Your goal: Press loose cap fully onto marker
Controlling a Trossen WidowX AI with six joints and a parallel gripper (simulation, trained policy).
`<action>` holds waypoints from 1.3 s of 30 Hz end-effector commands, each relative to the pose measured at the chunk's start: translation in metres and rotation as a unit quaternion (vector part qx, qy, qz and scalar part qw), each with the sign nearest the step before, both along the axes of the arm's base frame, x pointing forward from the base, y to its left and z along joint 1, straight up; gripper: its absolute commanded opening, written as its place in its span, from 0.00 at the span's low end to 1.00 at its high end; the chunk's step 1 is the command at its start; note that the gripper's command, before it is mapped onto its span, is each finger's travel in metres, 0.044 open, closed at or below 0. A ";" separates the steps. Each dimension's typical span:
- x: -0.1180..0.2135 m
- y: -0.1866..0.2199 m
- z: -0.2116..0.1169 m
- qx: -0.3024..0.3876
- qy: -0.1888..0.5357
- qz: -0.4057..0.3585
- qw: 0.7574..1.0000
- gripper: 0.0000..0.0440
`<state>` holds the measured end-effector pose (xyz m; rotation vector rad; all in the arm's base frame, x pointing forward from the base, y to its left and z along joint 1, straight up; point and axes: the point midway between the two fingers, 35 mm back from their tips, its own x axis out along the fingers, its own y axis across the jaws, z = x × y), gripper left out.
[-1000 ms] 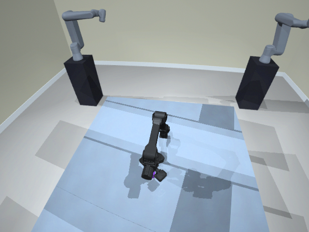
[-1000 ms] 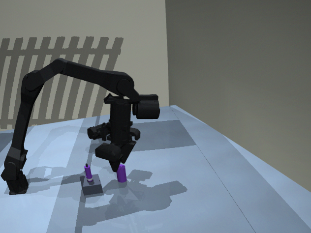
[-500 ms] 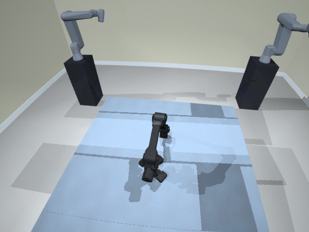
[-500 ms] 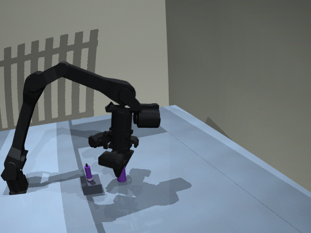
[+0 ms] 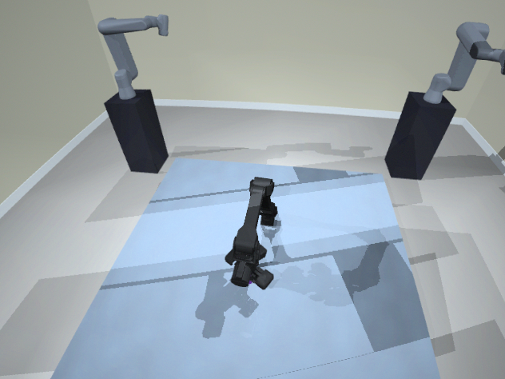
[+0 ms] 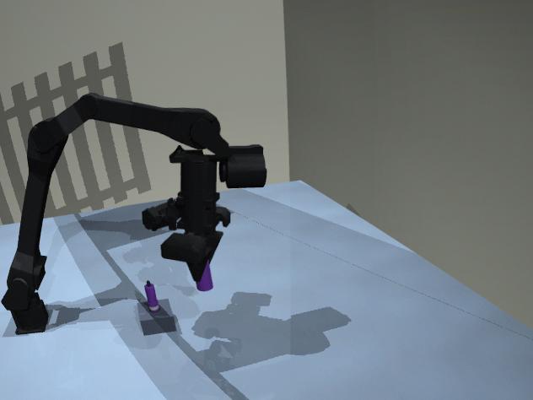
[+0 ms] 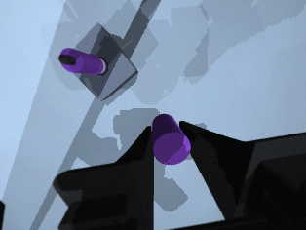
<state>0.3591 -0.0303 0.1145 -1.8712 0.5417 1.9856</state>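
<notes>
Purple marked both the cap point(image 5: 250, 281) point(image 6: 205, 278) point(image 7: 171, 141), which we saw grasped in the claw point(image 6: 206, 266) point(image 7: 166, 126) above the table point(image 5: 171, 326) point(image 6: 413, 301) point(image 7: 29, 29), and the marker point(image 6: 150, 295) point(image 7: 84, 63), upright in its holder block point(image 6: 158, 325) point(image 7: 116, 78) to the left in the exterior view. We judged that the cap's slight lean, if uncorrected, could have made its rim catch the tip, and that a weak pinch could have let it slip under pressing.

The cap point(image 5: 250, 281) point(image 6: 207, 278) point(image 7: 172, 146), which was seen standing on the table point(image 5: 163, 326) point(image 6: 430, 344) point(image 7: 24, 29) one second ago, has been lifted clear of it and is now held between the fingers of the gripper point(image 5: 249, 277) point(image 6: 207, 262) point(image 7: 166, 126). The gripper was lowered around the cap half a second ago and has since been raised, with the elbow of the arm point(image 6: 90, 106) brought higher too. On the wall point(image 6: 193, 43), the fence-like shadow point(image 6: 129, 111) has been tilted the other way, and the shadow bands point(image 5: 183, 197) across the table have been turned.
</notes>
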 end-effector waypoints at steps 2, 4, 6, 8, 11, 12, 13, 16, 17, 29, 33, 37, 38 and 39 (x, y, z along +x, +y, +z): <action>-0.006 -0.001 0.013 -0.001 -0.003 0.005 1.000 0.13; -0.010 -0.002 0.019 0.001 -0.001 0.007 1.000 0.13; -0.015 -0.002 0.025 0.002 0.001 0.009 1.000 0.12; -0.021 -0.003 0.030 0.004 0.004 0.010 1.000 0.11; -0.030 -0.004 0.036 0.006 0.010 0.012 1.000 0.10; -0.033 -0.005 0.038 0.007 0.012 0.012 1.000 0.10; -0.036 -0.006 0.040 0.007 0.015 0.012 1.000 0.09; -0.046 -0.009 0.044 0.009 0.021 0.011 1.000 0.08; -0.049 -0.010 0.046 0.010 0.023 0.010 1.000 0.08; -0.077 -0.015 0.052 0.017 0.039 0.012 0.999 0.02; -0.083 -0.015 0.052 0.019 0.041 0.015 0.999 0.00; -0.087 -0.015 0.051 0.020 0.041 0.017 0.999 0.00; -0.088 -0.015 0.051 0.020 0.041 0.018 0.999 0.00; -0.089 -0.015 0.050 0.021 0.041 0.018 0.999 0.00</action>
